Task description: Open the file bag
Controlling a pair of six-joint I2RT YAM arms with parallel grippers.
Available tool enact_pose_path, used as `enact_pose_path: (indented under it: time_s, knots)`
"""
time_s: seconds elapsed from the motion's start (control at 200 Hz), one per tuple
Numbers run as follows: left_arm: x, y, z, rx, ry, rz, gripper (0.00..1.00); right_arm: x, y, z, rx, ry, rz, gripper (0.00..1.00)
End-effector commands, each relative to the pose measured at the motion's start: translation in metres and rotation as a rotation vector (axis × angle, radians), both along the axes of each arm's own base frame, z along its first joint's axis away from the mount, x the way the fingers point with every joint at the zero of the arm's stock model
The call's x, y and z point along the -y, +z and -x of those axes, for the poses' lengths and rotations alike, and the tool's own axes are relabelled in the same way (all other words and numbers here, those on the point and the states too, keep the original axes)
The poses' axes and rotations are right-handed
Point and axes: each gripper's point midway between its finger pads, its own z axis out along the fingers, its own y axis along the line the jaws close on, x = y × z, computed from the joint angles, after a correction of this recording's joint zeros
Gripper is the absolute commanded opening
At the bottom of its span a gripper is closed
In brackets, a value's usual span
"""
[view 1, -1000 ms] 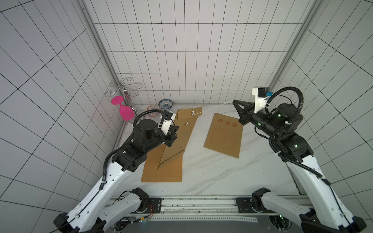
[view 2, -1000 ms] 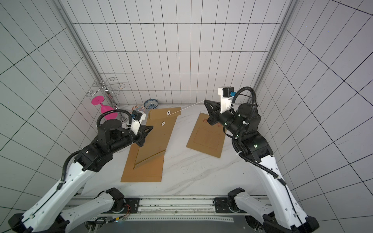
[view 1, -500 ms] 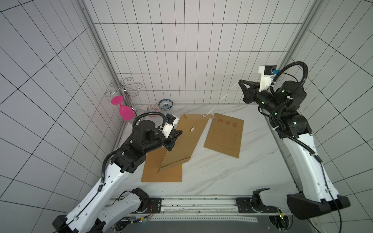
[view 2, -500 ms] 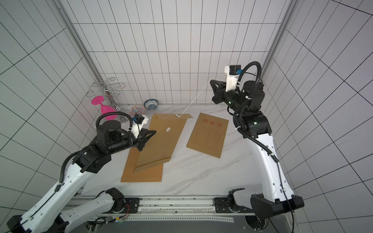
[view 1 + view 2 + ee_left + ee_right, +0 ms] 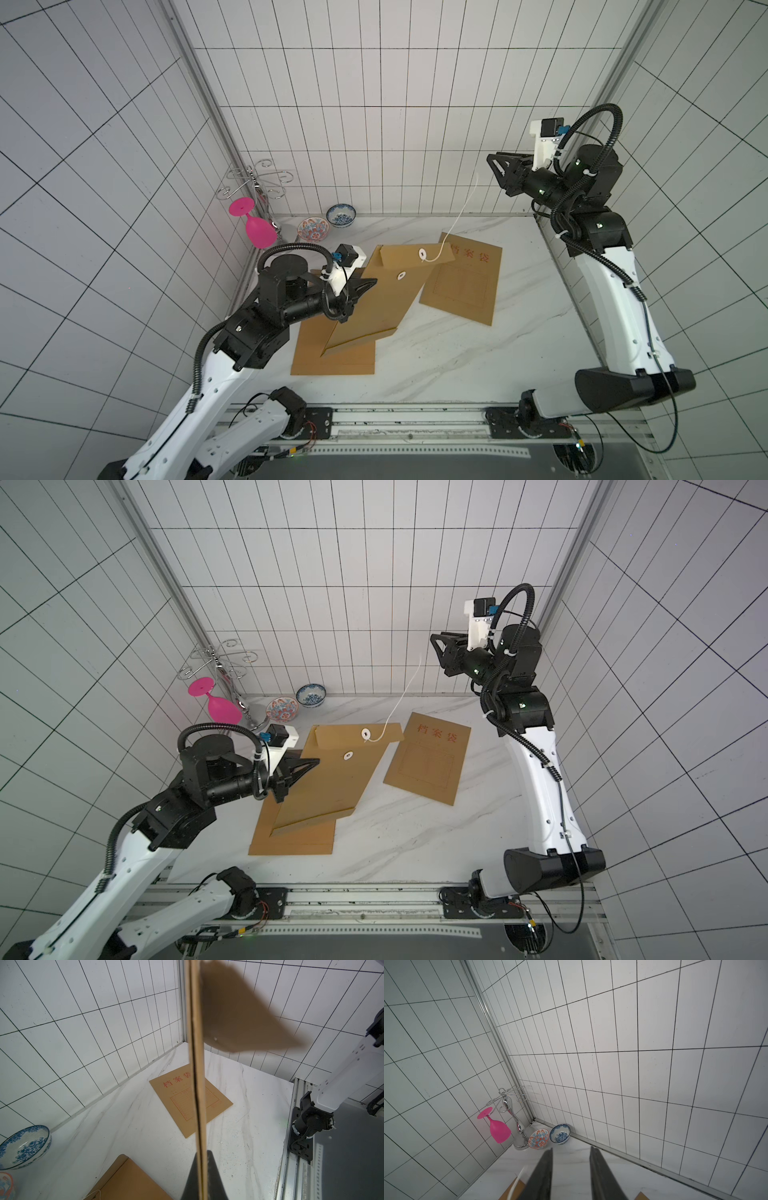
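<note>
In a top view our left end effector (image 5: 371, 284) clamps the kraft-paper file bag (image 5: 374, 307), tilted above the bench (image 5: 457, 365); its white string (image 5: 461, 216) looks unwound, loose. Left wrist: thin stiff edge (image 5: 197, 1084), floppy flap (image 5: 239, 1012). Right wrist: right end effector (image 5: 571, 1148) gapes, empty. Mouth left to spread, we judge.

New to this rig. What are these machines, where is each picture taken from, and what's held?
Two robot arms stand at a marble table. Both top views look down from one overhead camera; each wrist view rides on an arm. The left arm has its jaws shut on the edge of a brown file bag, holding it tilted. Its white string curls free in the air. The right arm is raised, jaws open and empty. A plain file bag lies flat underneath, a red-lettered file bag beside it.
</note>
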Motion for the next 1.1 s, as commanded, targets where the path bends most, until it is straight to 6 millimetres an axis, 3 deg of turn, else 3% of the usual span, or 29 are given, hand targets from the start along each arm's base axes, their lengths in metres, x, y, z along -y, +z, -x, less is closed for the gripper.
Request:
enact_pose_path:
  time_s: [0.0, 0.015, 0.045, 0.075, 0.22, 0.355, 0.43, 0.61, 0.865, 1.099]
  knots:
    - [0.001, 0.021, 0.005, 0.05, -0.022, 0.055, 0.0, 0.006, 0.01, 0.02, 0.046, 0.017, 0.006, 0.61]
    - [0.001, 0.021, 0.005, 0.051, -0.021, 0.057, 0.0, 0.008, 0.008, 0.02, 0.044, 0.012, 0.005, 0.64]
    - [0.0, 0.021, 0.004, 0.054, -0.008, 0.057, 0.0, 0.012, 0.006, 0.021, 0.04, 0.006, 0.003, 0.86]
    - [-0.002, 0.022, 0.002, 0.058, 0.011, 0.062, 0.0, 0.015, 0.002, 0.022, 0.031, 0.003, 0.004, 0.92]
    - [-0.015, 0.035, -0.002, 0.097, 0.099, 0.101, 0.0, 0.032, -0.022, 0.025, -0.004, -0.035, 0.008, 0.94]
    - [-0.026, 0.07, 0.005, 0.172, 0.127, 0.151, 0.0, 0.042, -0.042, 0.031, -0.005, -0.068, 0.024, 1.0]
    - [-0.028, 0.088, 0.012, 0.208, 0.117, 0.175, 0.0, 0.043, -0.049, 0.034, -0.012, -0.07, 0.034, 0.99]
    - [-0.03, 0.126, 0.026, 0.287, 0.078, 0.233, 0.0, 0.022, -0.06, 0.052, 0.079, 0.075, 0.091, 0.98]
    - [-0.014, 0.136, 0.016, 0.285, 0.025, 0.257, 0.0, -0.03, -0.052, 0.093, 0.282, 0.419, 0.117, 0.98]
    - [0.002, 0.147, 0.011, 0.274, -0.073, 0.267, 0.0, -0.055, -0.04, 0.117, 0.368, 0.596, 0.148, 0.99]
